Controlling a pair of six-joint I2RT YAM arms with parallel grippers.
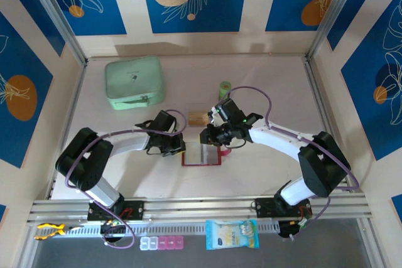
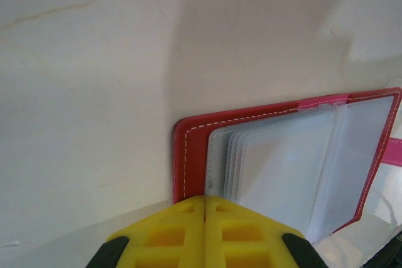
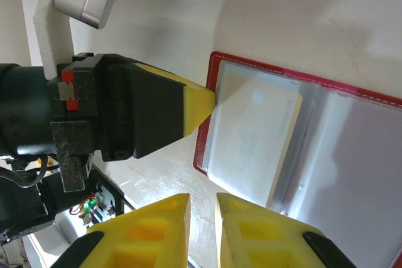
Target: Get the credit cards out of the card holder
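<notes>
Two arms, top view: both are bent inward over the table, and their grippers meet at the holder.
Holder, top view: it is laid open and flat at mid-table, with the pale sleeves facing up inside a red border.
Left gripper, top view: it is set at the holder's left edge; the jaw state cannot be told from this view.
Right gripper, top view: it is placed at the holder's far edge; the jaws are too small to be read.
Loose card, top view: a tan card is laid on the table just beyond the holder, apart from it.
Case, top view: a mint-green zip case is set at the far left, well apart from the holder.
Left gripper, left wrist view: the yellow fingers are pressed together with only a seam between them, and the tips are at the holder's red left border.
Sleeves, left wrist view: greyish clear sleeves are stacked and fanned on the open holder, and a pink strap is seen at the right edge.
Right gripper, right wrist view: the yellow fingers are parted by a narrow gap with nothing between them, close to the holder's edge.
Left gripper, right wrist view: the yellow tip is closed to a point and is touching the holder's red border.
Sleeved card, right wrist view: a pale card with a tan edge is seen inside the top sleeve, beside the fold.
</notes>
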